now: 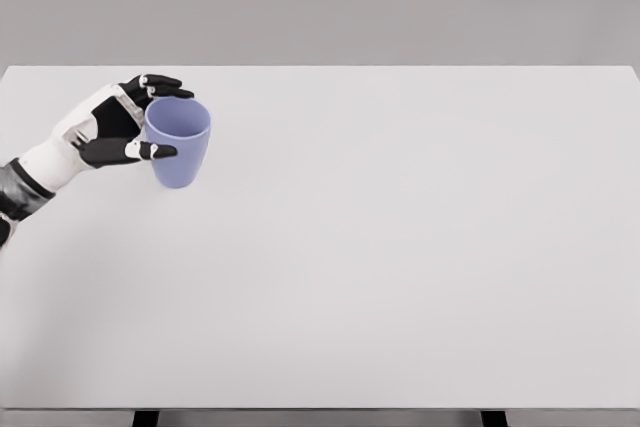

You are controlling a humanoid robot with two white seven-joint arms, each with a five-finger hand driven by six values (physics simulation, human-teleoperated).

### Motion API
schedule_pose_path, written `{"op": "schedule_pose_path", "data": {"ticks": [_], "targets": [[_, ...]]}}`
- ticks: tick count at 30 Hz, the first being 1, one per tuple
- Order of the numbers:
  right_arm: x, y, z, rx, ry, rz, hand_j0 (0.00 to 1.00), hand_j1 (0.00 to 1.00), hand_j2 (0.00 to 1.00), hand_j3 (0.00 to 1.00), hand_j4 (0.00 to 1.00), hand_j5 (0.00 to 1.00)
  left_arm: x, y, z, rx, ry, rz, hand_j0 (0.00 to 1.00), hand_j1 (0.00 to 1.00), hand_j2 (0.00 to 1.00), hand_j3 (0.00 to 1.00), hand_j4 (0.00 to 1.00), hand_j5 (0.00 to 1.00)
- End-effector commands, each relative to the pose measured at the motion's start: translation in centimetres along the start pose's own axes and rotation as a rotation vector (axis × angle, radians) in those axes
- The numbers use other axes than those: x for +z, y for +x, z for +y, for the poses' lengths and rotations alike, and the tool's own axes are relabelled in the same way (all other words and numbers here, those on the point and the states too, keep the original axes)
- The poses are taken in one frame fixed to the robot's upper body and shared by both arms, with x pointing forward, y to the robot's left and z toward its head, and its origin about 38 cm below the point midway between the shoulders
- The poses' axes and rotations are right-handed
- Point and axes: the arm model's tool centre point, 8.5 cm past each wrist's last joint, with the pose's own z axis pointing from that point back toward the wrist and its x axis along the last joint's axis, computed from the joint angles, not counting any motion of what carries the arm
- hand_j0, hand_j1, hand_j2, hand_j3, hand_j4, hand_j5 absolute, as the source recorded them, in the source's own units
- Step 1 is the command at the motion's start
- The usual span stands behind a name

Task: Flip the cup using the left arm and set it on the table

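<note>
A lavender-blue cup [180,162] is held upright above the white table [400,247] at the far left, its opening facing up. My left hand [178,123] reaches in from the left edge and wraps around the cup's upper part. The black fingers [160,85] curl behind the rim and the thumb [150,151] lies across the cup's near side. The cup's base seems to be off the tabletop, with no contact shadow under it. The right arm does not show.
The table's front edge [320,409] runs along the bottom of the picture, with two dark legs [146,418] below it. A plain grey wall [320,2] stands behind the table.
</note>
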Motion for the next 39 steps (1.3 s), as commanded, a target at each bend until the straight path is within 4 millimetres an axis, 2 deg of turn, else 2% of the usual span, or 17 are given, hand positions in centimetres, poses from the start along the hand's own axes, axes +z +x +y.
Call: {"op": "schedule_pose_path", "data": {"ticks": [1,4,12,17,23,34,37,39], "targets": [[0.0,0.0,0.0,0.0,0.0,-0.001,1.0,1.0,1.0,1.0,1.0,1.0,-1.1,-1.9,-0.6,0.054,0.02,-0.019,0.7,0.7,0.7,0.7,0.7,0.7],[0.0,0.0,0.0,0.0,0.0,-0.001,1.0,1.0,1.0,1.0,1.0,1.0,-2.6,-2.4,-1.7,0.069,0.004,-0.057,0.7,0.7,0.7,0.7,0.7,0.7],[0.0,0.0,0.0,0.001,0.0,-0.001,1.0,1.0,1.0,1.0,1.0,1.0,-4.0,-2.4,-4.0,-0.079,-0.043,-0.218,0.7,0.7,0.7,0.7,0.7,0.7],[0.0,0.0,0.0,0.0,0.0,0.002,1.0,1.0,1.0,1.0,1.0,1.0,-4.4,-4.6,-4.7,-0.11,-0.039,-0.2,0.7,0.7,0.7,0.7,0.7,0.7],[0.0,0.0,0.0,0.0,0.0,0.0,1.0,1.0,1.0,1.0,1.0,1.0,-4.8,-6.1,-5.7,-0.082,-0.041,-0.187,0.7,0.7,0.7,0.7,0.7,0.7],[0.0,0.0,0.0,0.0,0.0,0.0,1.0,1.0,1.0,1.0,1.0,1.0,-4.9,-7.7,-6.1,-0.063,-0.031,-0.154,0.72,0.72,0.72,0.72,0.72,0.72],[0.0,0.0,0.0,0.0,0.0,-0.001,1.0,1.0,1.0,1.0,1.0,1.0,-5.0,-7.8,-6.2,-0.059,-0.032,-0.149,0.77,0.77,0.77,0.77,0.77,0.77],[0.0,0.0,0.0,0.001,0.0,0.0,1.0,1.0,1.0,1.0,1.0,1.0,-5.0,-7.8,-6.2,-0.058,-0.032,-0.148,0.91,0.91,0.91,0.91,0.91,0.91]]}}
